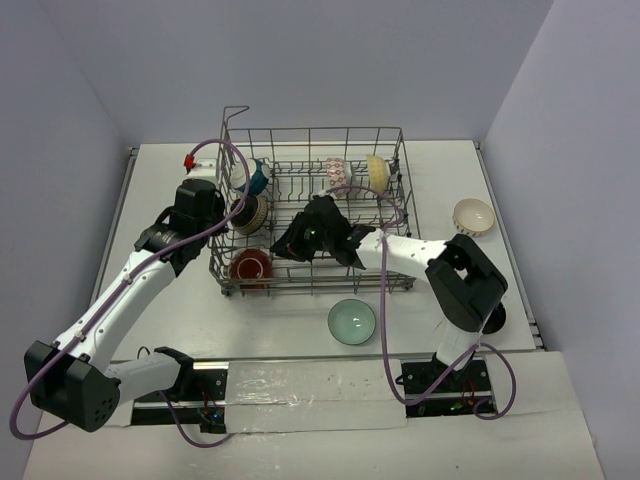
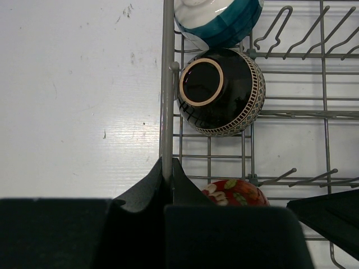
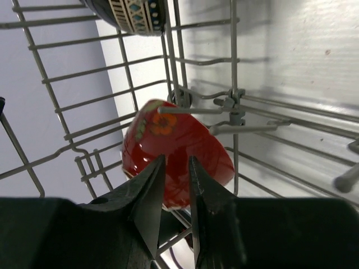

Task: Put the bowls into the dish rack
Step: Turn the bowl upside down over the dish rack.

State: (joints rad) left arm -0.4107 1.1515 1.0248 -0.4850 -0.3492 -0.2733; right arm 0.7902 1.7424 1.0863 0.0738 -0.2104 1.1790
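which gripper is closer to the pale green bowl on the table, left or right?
Right. The right gripper is inside the dish rack, just across its near wall from the pale green bowl. The left gripper is clamped on the rack's left wall, farther off.

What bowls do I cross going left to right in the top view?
blue bowl → red-patterned bowl → cream bowl, all in the rack → tan bowl on the table. Skipped for sideways overlap: black bowl, red bowl, green bowl.
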